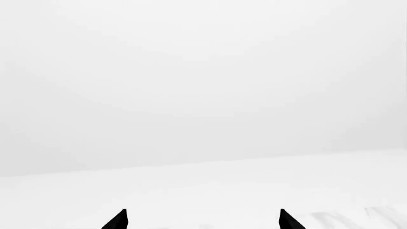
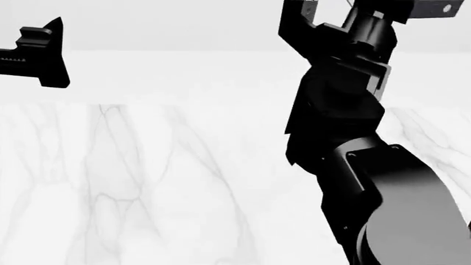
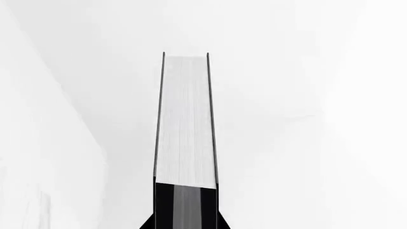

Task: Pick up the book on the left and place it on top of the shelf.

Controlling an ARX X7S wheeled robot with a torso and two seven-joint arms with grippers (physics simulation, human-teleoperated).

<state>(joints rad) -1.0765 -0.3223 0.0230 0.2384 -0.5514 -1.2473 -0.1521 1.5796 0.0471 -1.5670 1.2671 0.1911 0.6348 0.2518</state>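
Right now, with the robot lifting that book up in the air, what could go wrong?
The right tool pinches the book only at one end, so most of it sticks out unsupported; it might tilt or slip. The shelf is in none of the views, so the arm may be carrying the book toward a spot it cannot see. The right arm also blocks much of the head view, which could hide obstacles.

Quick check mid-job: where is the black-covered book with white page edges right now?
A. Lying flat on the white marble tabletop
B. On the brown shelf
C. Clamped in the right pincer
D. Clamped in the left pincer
C: in the right wrist view the black-covered book with white page edges stands edge-on, clamped between the two fingers of the right pincer, while the left pincer is open with nothing in it.
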